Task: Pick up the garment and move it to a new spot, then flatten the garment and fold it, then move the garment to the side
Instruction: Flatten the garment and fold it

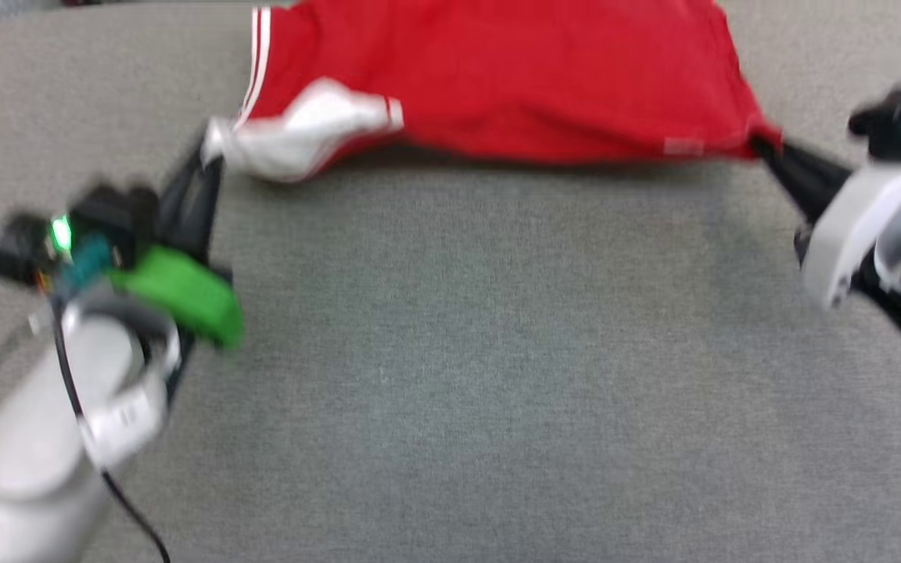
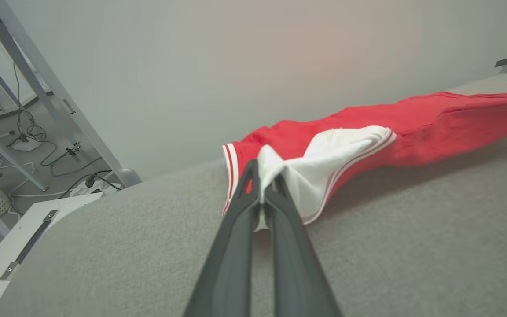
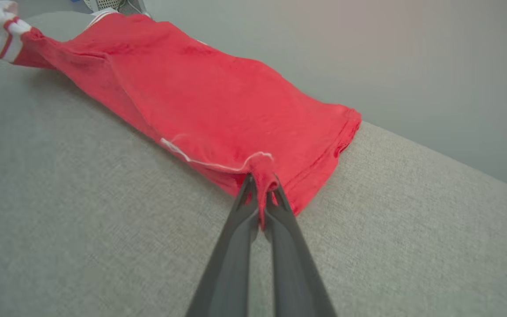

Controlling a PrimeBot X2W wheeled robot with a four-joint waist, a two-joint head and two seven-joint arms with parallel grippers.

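Tapered dark fingers of the left gripper (image 2: pixel 263 178) are pressed together on the bunched white sleeve (image 2: pixel 324 163); the right gripper (image 3: pixel 260 187) pinches a puckered red hem corner (image 3: pixel 263 166) likewise. Between them the shirt (image 1: pixel 497 78), soft matte jersey, stretches as a creased band across the far part of the coarse grey woven surface (image 1: pixel 450 352), striped trim at its left end
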